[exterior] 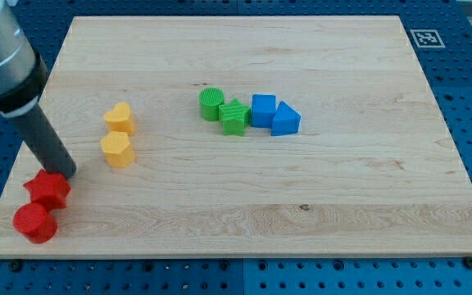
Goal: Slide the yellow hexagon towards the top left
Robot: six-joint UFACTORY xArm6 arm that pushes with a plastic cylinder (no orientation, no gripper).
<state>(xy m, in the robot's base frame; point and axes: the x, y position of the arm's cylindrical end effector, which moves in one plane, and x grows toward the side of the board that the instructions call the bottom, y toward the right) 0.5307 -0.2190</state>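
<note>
We have no pincer to open or grasp, only my tip [66, 173] beside the red star block [47, 189], and pushing the yellow hexagon block [118, 150] could shove the touching yellow heart block [120, 118] along the wooden counter [301, 205].

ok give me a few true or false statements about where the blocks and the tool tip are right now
1. My tip is at the red star, near the view's bottom left. True.
2. The yellow hexagon sits just below the yellow heart in the view. True.
3. My tip is touching the yellow hexagon. False: it is apart from it, to the view's left, by the red star.
4. The blue cube and blue triangle lie at the view's left edge. False: they are near the middle, right of the green star and green cylinder.
5. The red cylinder lies below the red star. True.
</note>
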